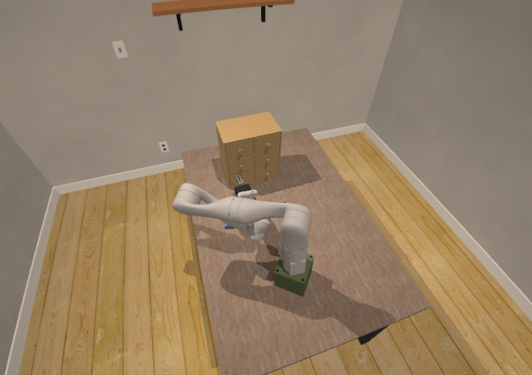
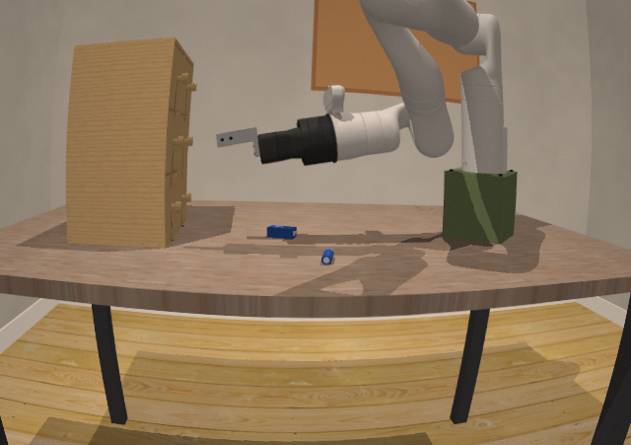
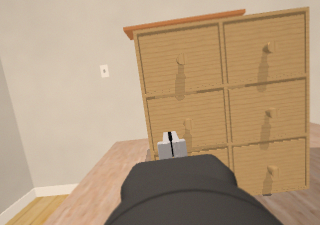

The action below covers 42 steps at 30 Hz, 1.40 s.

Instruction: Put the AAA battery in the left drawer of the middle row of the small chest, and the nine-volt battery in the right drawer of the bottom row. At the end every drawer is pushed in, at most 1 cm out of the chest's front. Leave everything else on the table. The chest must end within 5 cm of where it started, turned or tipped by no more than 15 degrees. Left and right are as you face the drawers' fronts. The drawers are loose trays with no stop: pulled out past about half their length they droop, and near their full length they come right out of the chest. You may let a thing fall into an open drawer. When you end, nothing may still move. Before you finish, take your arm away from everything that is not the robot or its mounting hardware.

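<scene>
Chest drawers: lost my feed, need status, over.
Gripper shut, empty, level with middle row, short of chest. All drawers closed. Both batteries on table. Nothing in the way.

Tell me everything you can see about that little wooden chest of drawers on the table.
The chest is a small, light-wood box standing upright near the far end of the table, resting flat on it. Its front holds six drawers, two columns by three rows, each with a small wooden knob. All six drawers look pushed in, flush with the front. Nothing touches it: the robot's hand, fingers shut and empty, is level with the middle row, short of the knobs. Both batteries lie apart on the table.
</scene>
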Each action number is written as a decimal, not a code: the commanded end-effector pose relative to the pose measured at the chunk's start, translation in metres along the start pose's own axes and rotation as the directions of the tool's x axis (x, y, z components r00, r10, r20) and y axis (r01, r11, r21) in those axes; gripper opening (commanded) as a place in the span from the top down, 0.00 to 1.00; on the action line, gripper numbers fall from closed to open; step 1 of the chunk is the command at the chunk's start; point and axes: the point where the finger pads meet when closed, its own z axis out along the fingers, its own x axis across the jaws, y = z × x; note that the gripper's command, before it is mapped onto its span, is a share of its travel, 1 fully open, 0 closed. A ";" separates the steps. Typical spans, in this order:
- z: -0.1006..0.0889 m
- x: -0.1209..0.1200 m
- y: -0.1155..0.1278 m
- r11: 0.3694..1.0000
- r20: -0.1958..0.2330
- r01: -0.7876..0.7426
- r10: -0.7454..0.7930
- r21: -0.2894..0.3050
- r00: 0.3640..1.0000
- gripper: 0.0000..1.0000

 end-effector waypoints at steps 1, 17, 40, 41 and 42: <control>0.000 -0.008 -0.003 1.000 0.009 -0.008 0.008 0.005 1.000 1.00; -0.006 -0.032 -0.004 1.000 0.009 -0.008 0.008 0.005 1.000 1.00; -0.014 -0.068 -0.006 1.000 0.009 -0.008 0.008 0.005 1.000 1.00; -0.014 -0.068 -0.006 1.000 0.009 -0.008 0.008 0.005 1.000 1.00; -0.014 -0.068 -0.006 1.000 0.009 -0.008 0.008 0.005 1.000 1.00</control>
